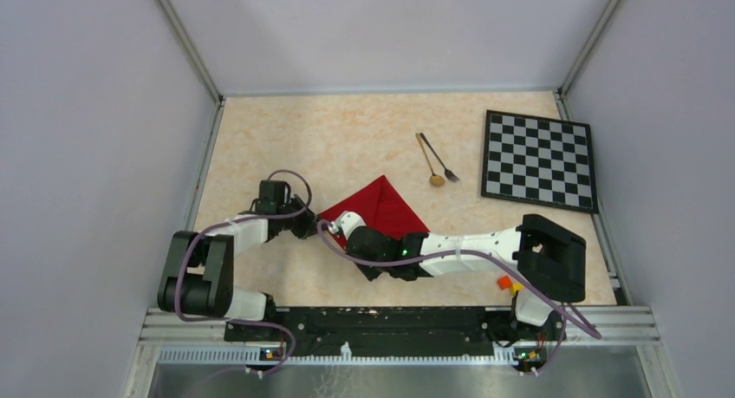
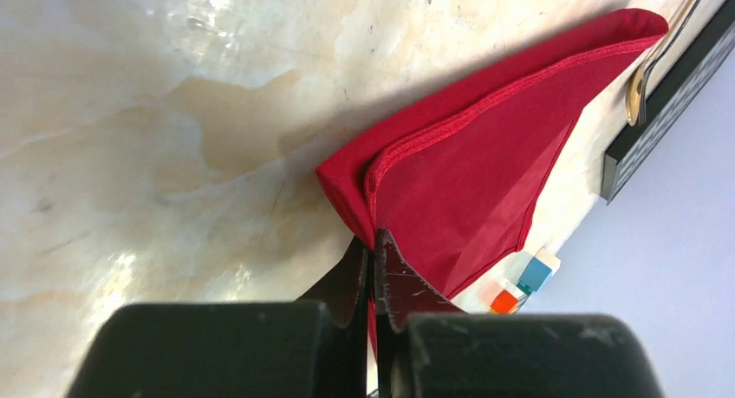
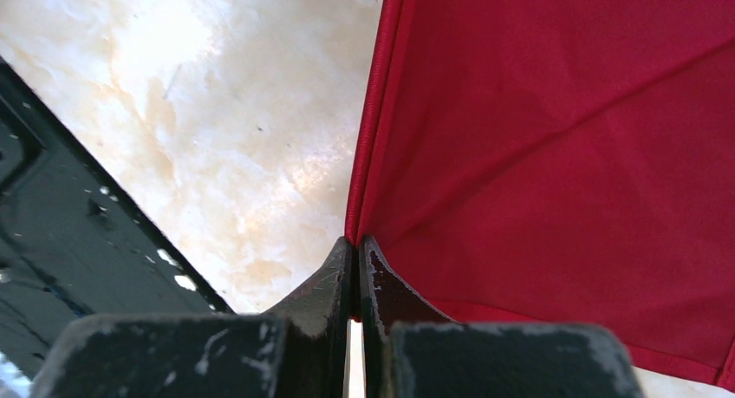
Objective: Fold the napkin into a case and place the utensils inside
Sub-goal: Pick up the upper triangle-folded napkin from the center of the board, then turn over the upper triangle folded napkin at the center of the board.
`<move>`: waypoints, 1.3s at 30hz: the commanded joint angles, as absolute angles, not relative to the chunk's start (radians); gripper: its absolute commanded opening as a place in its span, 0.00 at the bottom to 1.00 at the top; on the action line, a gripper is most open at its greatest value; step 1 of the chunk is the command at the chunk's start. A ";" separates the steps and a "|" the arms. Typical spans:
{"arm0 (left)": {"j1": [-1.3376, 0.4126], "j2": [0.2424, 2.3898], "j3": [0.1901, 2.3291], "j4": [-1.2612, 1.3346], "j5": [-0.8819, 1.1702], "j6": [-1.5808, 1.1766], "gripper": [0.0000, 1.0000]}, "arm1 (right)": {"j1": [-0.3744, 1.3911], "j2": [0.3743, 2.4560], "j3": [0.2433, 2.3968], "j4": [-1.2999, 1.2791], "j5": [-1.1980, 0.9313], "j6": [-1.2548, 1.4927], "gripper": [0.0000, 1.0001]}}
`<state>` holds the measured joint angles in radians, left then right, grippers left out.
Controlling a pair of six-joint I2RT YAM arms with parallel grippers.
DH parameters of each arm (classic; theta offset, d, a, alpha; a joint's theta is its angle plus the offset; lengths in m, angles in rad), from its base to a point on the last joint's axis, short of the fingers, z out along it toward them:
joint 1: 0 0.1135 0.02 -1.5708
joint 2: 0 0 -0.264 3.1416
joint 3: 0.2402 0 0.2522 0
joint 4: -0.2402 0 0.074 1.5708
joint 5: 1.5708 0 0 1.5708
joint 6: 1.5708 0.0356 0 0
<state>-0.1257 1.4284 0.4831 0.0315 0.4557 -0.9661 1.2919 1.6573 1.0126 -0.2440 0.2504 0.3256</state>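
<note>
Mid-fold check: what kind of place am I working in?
Likely a lab robot cell, not a dining room: plain grey panel walls box in the marble-look table, a black mounting rail runs along its near edge, and a checkered board lies at the far right.

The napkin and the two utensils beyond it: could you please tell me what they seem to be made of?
Napkin: woven cloth, matte deep red; stitched hem and soft creases show. Spoon: probably metal, gold finish, slightly glossy. Fork: likely darker metal; too small to be sure.
</note>
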 commanded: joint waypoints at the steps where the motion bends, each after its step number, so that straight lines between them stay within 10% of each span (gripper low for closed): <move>1: -0.063 1.348 0.596 -0.173 0.421 -0.864 0.00 | 1.287 1.633 1.036 -0.185 0.158 0.380 0.00; 20: 0.132 0.973 1.279 -0.943 -0.164 -0.617 0.00 | 1.269 1.955 1.364 0.607 -0.574 0.946 0.00; 39: -0.588 2.053 1.667 -0.810 -0.315 -0.662 0.00 | 0.888 2.027 0.588 1.174 -0.586 1.220 0.00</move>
<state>-0.5358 2.0109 1.5410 -0.9188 -0.2977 -0.6621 0.9047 2.0651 0.6617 1.1007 -0.5129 1.2411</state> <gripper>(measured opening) 0.008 0.010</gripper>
